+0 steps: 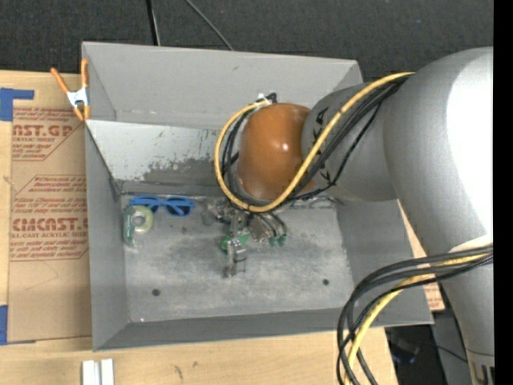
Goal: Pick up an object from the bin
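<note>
My robot's big silver arm is closest to the camera, and its gripper hangs low over the bare middle of the grey bin's floor; I cannot tell if the gripper is spread or pressed together. The nearest thing to pick is a pair of blue glasses, lying by the floor's back edge, off toward the left wall from the gripper, long side running along the back wall. A small pale ring sits just beside them, nearer the left wall, so I think the gripper must go toward that back left corner.
</note>
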